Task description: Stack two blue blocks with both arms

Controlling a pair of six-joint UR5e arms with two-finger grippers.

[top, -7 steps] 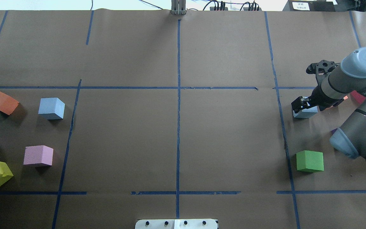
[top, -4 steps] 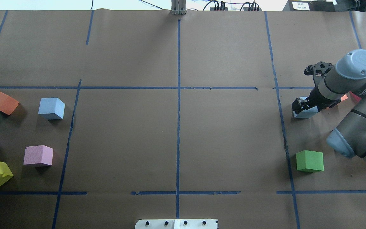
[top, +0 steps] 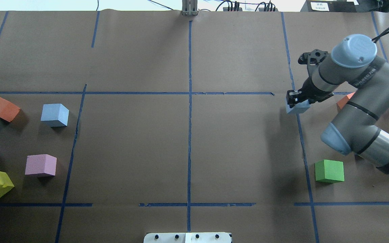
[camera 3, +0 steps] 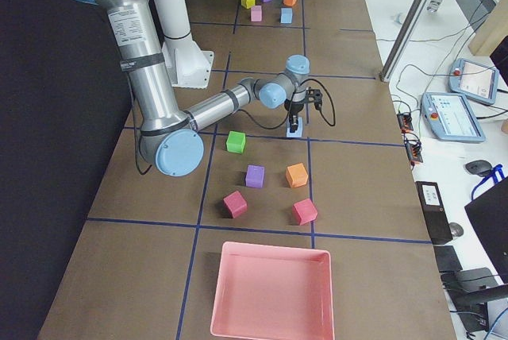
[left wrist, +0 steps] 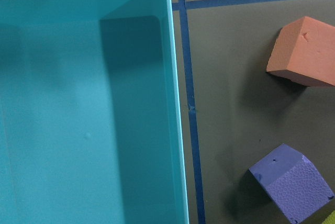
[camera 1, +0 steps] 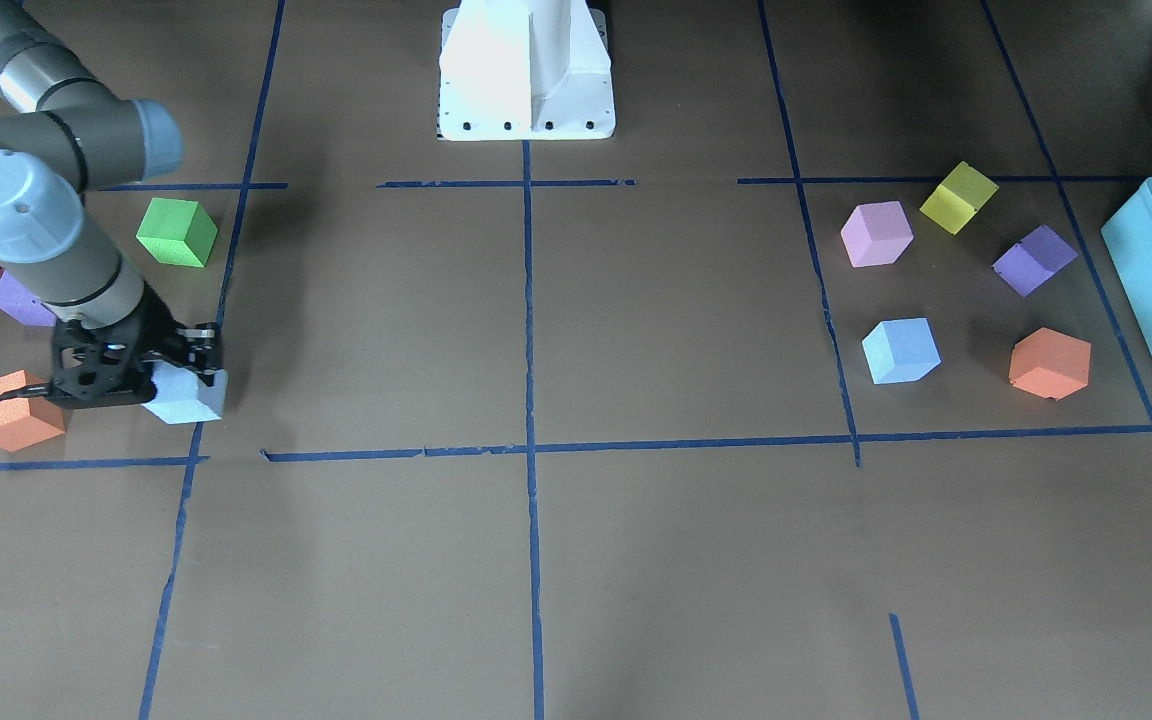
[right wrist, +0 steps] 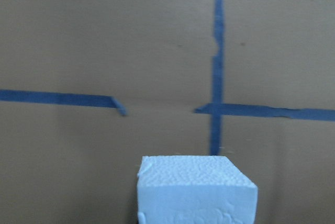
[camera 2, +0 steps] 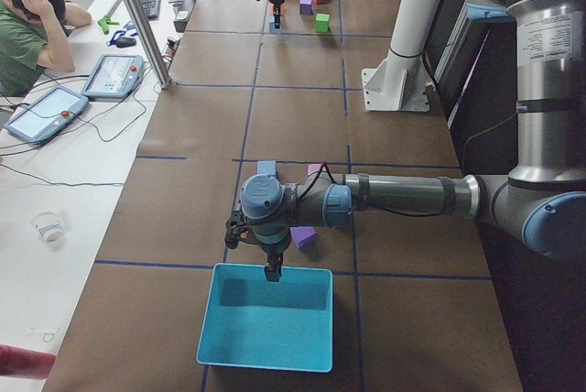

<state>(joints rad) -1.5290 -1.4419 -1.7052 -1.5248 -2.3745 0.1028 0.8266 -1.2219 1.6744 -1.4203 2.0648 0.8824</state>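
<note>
I see right gripper (top: 295, 100) clamped on blue block (top: 297, 108) | green cube (top: 329, 171) near | left gripper (camera 2: 273, 269) over teal box (left wrist: 176, 103), can't tell its opening

Brown paper-covered table (top: 130, 152) gridded with blue tape (top: 189, 135); white desk (camera 2: 27, 300) alongside.

Right gripper (top: 295, 100) closed (left arm (camera 2: 403, 195) outstretched)

One pale blue foam cube (top: 297, 108) is pinched upright in the right gripper (top: 295, 102), over a blue tape line (top: 303, 148). The other pale blue cube (top: 54, 114) rests on the table's (top: 130, 152) left side; the two lie well apart.
</note>
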